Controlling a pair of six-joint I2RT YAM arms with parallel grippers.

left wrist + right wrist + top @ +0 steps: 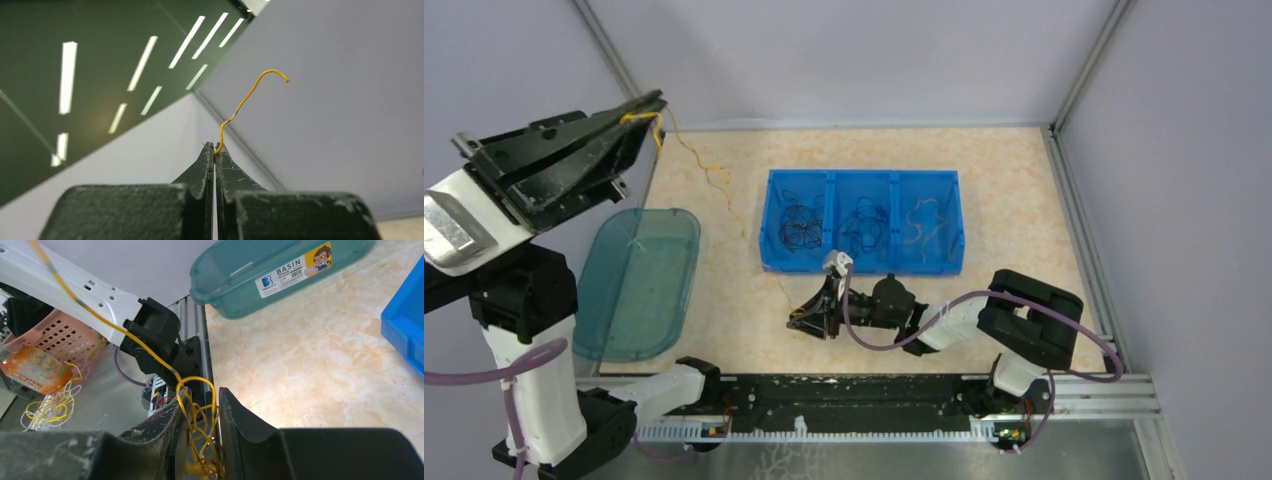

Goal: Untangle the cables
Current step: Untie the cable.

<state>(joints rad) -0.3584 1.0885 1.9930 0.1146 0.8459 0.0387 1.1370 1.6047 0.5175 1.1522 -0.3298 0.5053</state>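
Note:
High at the back left, my left gripper is shut on one end of a thin yellow cable. That cable runs loosely down across the table towards my right gripper. In the right wrist view the right gripper is part open around a tangle of yellow cables, with loops pressed against both fingers. The blue bin holds more cables: black curls on the left, black and blue ones in the middle, pale ones on the right.
A teal basin stands upright left of the bin. Beyond the table's front rail, the right wrist view shows a pink basket and loose yellow wires. The enclosure walls stand close behind and beside the left gripper.

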